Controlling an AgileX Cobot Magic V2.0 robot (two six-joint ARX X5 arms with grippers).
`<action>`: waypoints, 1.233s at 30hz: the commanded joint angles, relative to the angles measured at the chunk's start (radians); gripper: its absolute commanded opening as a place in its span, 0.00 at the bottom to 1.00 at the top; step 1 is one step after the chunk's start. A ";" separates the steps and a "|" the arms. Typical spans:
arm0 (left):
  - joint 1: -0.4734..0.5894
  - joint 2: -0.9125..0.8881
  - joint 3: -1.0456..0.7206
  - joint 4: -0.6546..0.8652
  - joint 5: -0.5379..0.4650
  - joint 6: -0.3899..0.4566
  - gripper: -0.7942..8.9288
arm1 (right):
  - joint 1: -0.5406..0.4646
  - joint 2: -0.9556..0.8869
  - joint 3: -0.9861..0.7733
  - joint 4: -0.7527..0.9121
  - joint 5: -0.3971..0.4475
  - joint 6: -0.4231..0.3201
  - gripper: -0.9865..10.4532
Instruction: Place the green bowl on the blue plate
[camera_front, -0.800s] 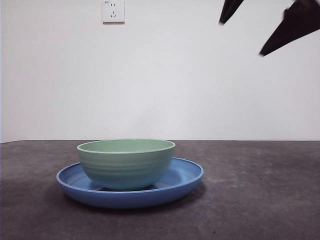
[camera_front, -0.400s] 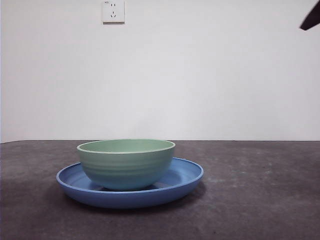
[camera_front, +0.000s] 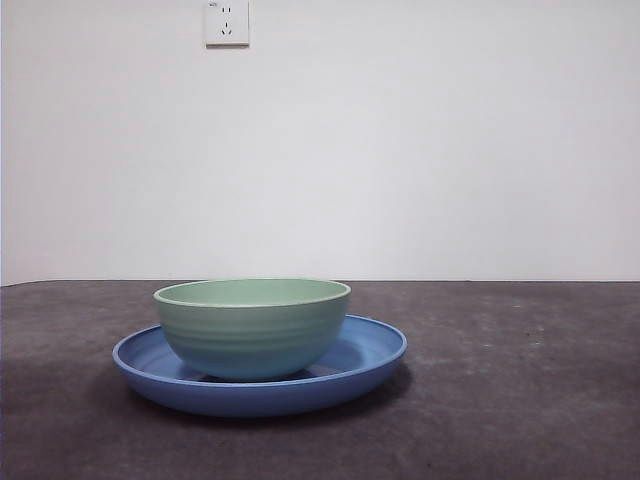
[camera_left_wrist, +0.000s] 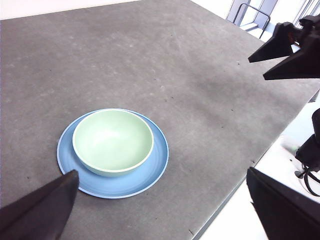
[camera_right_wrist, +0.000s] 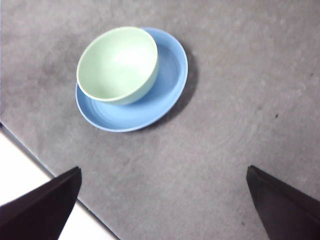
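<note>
Green bowl (camera_front: 252, 327) upright inside blue plate (camera_front: 370, 352), on tabletop (camera_front: 520, 400). Both pincers, left (camera_left_wrist: 165, 210) and right (camera_right_wrist: 162, 205), wide apart, empty, well clear. Looks light, stiff, glossy-slick; best gripped at rim.

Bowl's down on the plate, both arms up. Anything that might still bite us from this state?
1. The pale mint-green round bowl sits off-centre on the wide glossy blue plate, close to one side of the rim; a knock could perhaps slide it against or over that low rim.
2. In the wrist views the plate lies fairly near the grey table's edge, so any later sweep there might push the stack off.
3. Both the left gripper and the right gripper hang open and empty.
</note>
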 joint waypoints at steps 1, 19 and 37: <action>-0.005 0.002 0.008 0.008 0.000 0.001 0.66 | 0.006 -0.043 -0.006 0.016 -0.002 -0.003 0.58; -0.005 0.002 0.008 0.004 0.000 0.002 0.34 | 0.006 -0.108 -0.009 0.011 -0.015 0.023 0.44; -0.005 0.002 0.008 0.003 0.000 0.002 0.10 | 0.006 -0.108 -0.009 0.042 -0.029 0.023 0.11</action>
